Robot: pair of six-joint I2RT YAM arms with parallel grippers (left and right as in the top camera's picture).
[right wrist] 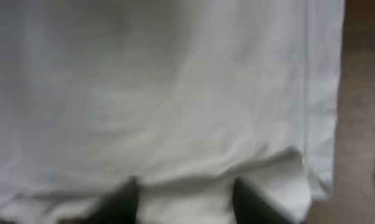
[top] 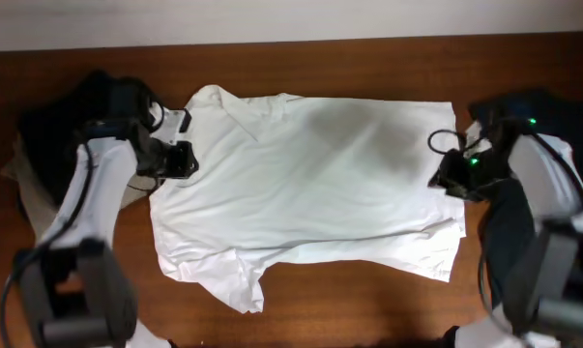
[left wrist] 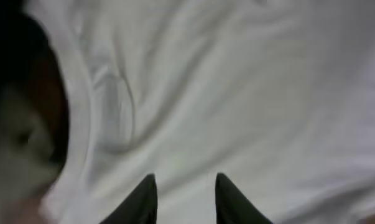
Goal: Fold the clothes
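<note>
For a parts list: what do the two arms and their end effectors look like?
The left arm and right arm have white covers with black joints. The left end effector and right end effector are black, with tapered black fingers. A black cable loops by the right wrist, where green lights glow.

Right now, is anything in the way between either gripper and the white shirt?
Nothing visible does. The left gripper and the right gripper are each at an end of the white shirt, open over bare cloth.
</note>
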